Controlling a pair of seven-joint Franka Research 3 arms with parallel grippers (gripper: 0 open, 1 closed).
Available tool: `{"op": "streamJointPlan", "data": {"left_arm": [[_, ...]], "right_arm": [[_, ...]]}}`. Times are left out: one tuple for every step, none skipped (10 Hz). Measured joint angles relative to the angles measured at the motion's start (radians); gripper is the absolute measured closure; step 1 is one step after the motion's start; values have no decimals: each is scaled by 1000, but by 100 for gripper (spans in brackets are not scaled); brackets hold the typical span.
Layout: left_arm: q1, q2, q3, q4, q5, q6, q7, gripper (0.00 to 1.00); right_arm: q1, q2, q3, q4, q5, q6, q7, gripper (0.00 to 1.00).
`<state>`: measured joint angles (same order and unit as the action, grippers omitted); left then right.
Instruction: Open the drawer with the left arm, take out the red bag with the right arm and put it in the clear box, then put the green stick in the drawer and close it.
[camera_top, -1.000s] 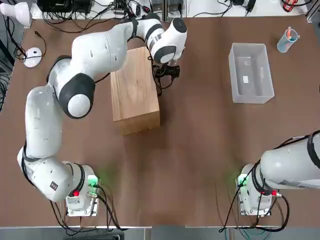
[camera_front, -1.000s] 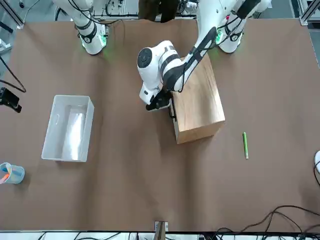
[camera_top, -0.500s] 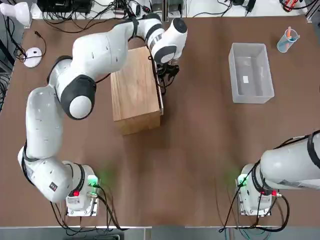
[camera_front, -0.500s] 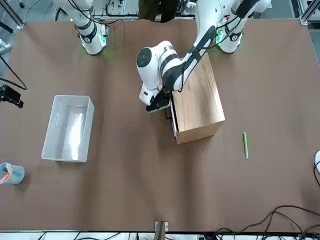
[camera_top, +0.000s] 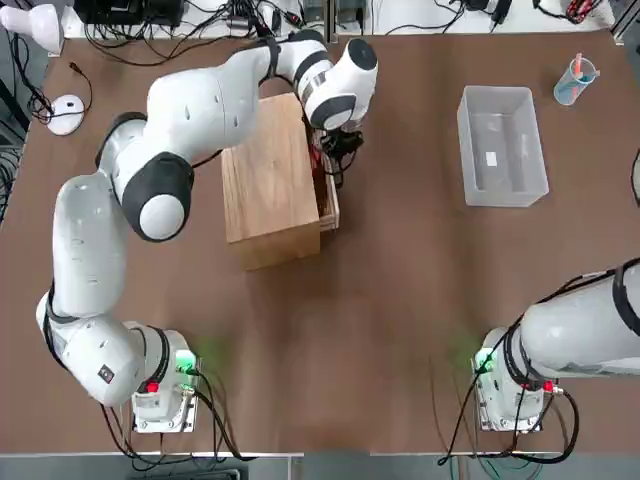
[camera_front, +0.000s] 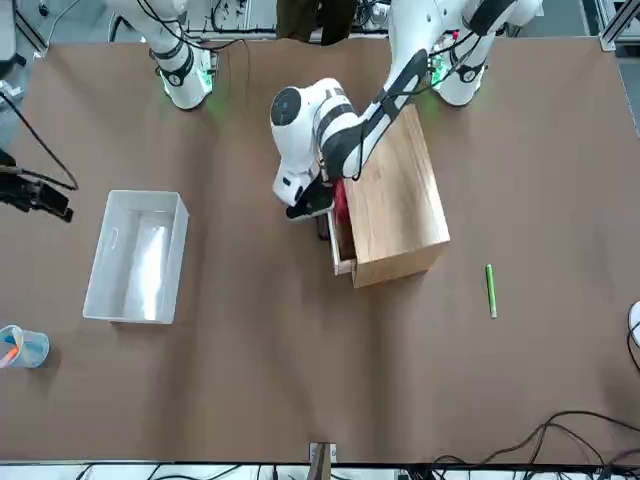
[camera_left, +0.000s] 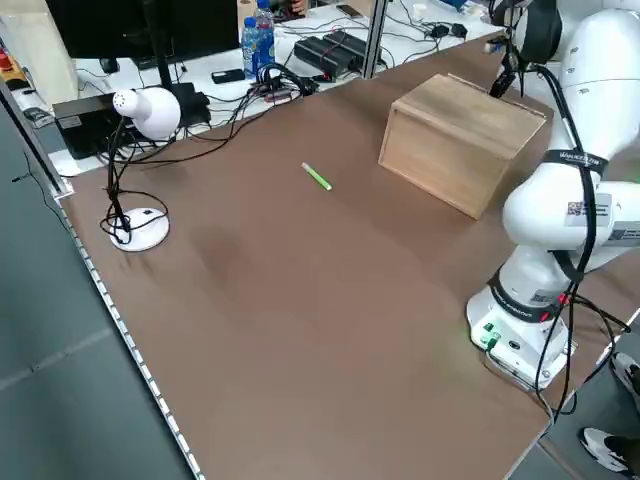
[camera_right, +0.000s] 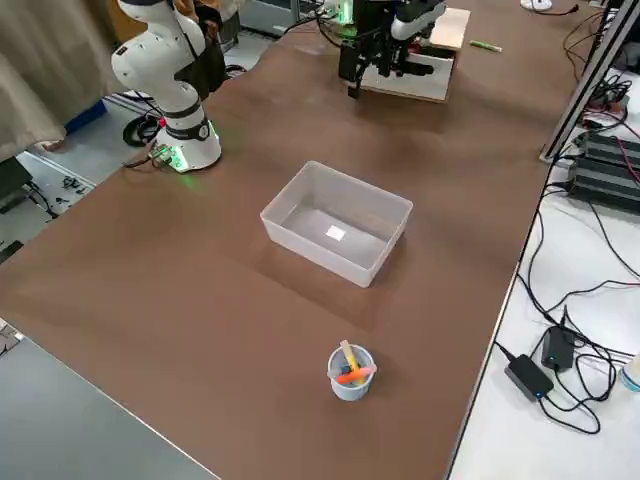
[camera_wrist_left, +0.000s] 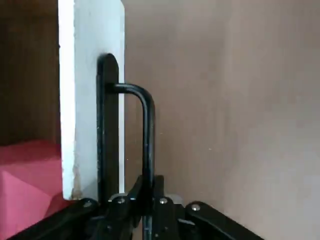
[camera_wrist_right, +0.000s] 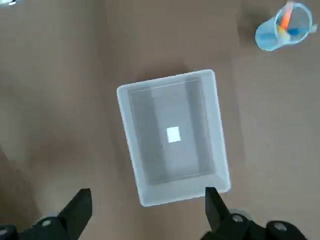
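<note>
The light-wood cabinet (camera_top: 268, 180) lies mid-table with its drawer (camera_top: 329, 205) slid a little way out toward the clear box. My left gripper (camera_top: 338, 148) is shut on the drawer's dark bar handle (camera_wrist_left: 147, 130). Inside the gap shows the red bag (camera_wrist_left: 27, 175), also glimpsed from the front (camera_front: 340, 197). The clear box (camera_top: 467, 140) stands empty at my right. Above it hovers my right gripper (camera_wrist_right: 146, 196), open, seen from the front as well (camera_front: 45, 198). The green stick (camera_front: 490, 290) lies on the table on the cabinet's other side.
A small blue cup (camera_top: 576, 80) with orange items stands beyond the clear box near the far right corner. A white desk lamp (camera_left: 140, 110) sits at the far left. Cables line the far edge.
The left gripper has pulled the handle toward the clear box, sliding the drawer partly out and uncovering the red bag. The right gripper has shifted slightly near the box.
</note>
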<state>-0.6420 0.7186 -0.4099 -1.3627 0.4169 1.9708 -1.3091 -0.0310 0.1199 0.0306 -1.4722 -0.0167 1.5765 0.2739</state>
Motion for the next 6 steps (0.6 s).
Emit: {"op": "streamJointPlan", "data": {"left_arm": [[-6, 0, 1, 1, 0, 22, 0, 90], [-9, 0, 1, 4, 0, 56, -3, 90], [-15, 2, 3, 5, 0, 77, -6, 90], [-19, 8, 6, 5, 0, 113, -6, 90], [-26, 18, 5, 7, 0, 165, -6, 91], [-34, 19, 12, 8, 4, 166, -6, 91]], "right_arm": [[50, 1, 1, -7, 1, -1, 120, 0], [97, 3, 3, -19, 4, 0, 227, 0], [138, 8, 3, -42, 11, 25, 311, 0], [167, 17, 4, -72, 17, 70, 357, 0], [185, 28, 4, -101, 33, 108, 373, 0], [196, 42, 4, -120, 46, 125, 379, 0]]}}
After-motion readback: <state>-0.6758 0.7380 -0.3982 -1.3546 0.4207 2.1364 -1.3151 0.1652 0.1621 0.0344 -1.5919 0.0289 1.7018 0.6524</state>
